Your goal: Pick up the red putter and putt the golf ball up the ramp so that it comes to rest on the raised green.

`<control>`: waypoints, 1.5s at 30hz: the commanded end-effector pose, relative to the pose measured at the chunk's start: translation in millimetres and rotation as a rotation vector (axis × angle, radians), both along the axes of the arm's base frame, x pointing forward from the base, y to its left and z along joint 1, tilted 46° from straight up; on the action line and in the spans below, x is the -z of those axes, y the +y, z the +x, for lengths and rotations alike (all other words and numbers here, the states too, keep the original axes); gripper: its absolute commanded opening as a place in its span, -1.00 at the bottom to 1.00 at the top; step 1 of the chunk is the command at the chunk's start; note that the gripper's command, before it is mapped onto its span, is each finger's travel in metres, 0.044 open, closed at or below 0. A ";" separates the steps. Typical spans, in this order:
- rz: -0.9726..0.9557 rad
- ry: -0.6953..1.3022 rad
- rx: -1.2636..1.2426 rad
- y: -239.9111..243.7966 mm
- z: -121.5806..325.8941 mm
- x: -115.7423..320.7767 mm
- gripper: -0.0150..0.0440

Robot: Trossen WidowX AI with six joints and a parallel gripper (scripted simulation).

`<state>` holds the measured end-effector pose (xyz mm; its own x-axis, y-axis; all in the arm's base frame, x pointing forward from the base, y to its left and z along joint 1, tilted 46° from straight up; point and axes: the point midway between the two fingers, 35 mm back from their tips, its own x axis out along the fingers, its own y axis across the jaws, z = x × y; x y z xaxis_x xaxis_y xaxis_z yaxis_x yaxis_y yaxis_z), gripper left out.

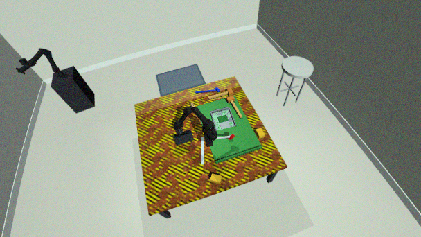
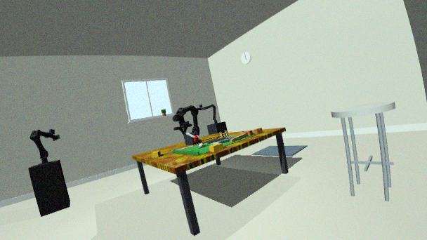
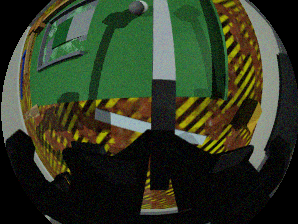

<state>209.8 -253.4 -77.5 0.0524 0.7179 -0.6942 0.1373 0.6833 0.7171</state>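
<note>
The gripper [image 1: 212,138] is clamped on the putter [image 1: 224,137], its red head out over the green mat [image 1: 242,138]. The ball [image 3: 139,7] sits on the mat beside the putter's head.

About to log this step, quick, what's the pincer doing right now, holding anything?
Pincer: shut on the red putter, whose head is near the golf ball on the green mat.
</note>
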 end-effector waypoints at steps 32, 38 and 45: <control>-0.015 -0.001 0.013 39.3 5.2 45.5 -0.49; -0.015 0.003 0.001 41.3 5.0 46.6 -0.49; -0.015 0.003 0.001 41.3 5.0 46.6 -0.49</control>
<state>214.8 -210.9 -124.7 0.0490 0.7088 -0.7037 0.1402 0.6927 0.7075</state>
